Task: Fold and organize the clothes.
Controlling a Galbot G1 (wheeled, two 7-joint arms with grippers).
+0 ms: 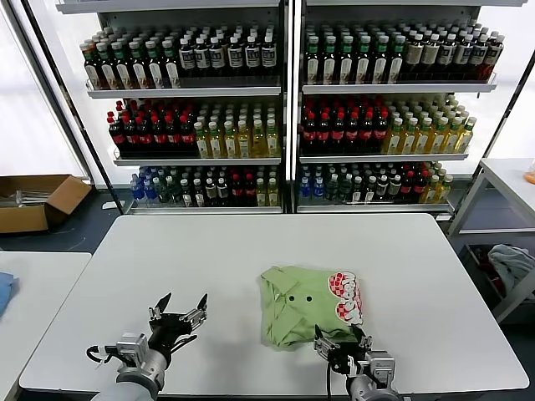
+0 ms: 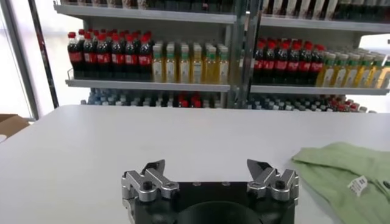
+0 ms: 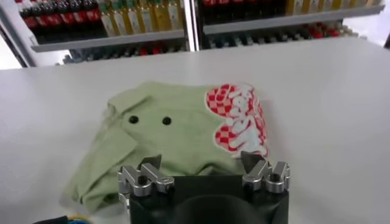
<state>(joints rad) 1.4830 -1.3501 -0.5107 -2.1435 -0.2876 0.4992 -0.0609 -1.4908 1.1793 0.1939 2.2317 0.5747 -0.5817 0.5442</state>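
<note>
- Lying folded on the white table (image 1: 209, 267) near our right side is the green shirt (image 1: 305, 305).
- We are holding our right gripper (image 1: 343, 341) at its near edge, fingers spread.
- We are holding our left gripper (image 1: 178, 311) apart, fingers spread too.

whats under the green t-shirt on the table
The folded green T-shirt lies directly on the white table; bare tabletop shows around it. Its red-and-white print faces up on one edge. Anything between its layers or beneath it is covered and cannot be seen.
</note>
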